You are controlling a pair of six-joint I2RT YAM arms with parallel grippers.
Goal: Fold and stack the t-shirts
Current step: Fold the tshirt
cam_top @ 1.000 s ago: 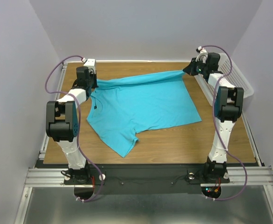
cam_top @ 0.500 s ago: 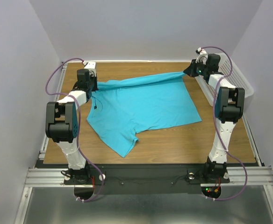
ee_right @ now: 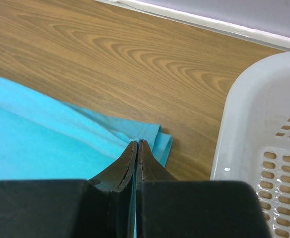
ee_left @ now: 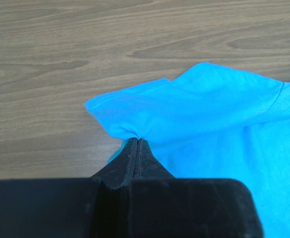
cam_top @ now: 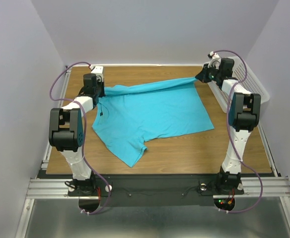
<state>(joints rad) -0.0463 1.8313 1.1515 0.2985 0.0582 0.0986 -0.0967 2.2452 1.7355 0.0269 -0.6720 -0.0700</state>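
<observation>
T-shirt [cam_top: 150, 116]: turquoise, short-sleeved, unfolded.
Pose: far edge was stretched taut; the rest lay flat on my counter [cam_top: 194, 148].

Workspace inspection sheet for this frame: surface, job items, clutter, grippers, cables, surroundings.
Surface: wood-grain table, bare around the cloth.
Job's things: one turquoise t-shirt, spread out and not folded, its far edge pulled taut between the two grippers.
Clutter: white perforated basket at the table's right edge; nothing else seen.
Grippers: left gripper shut on the shirt's far-left part; right gripper shut on the hem corner beside the basket.
Cables: purple cables loop off both arms.
Surroundings: plain grey walls; metal rail at the near edge.
</observation>
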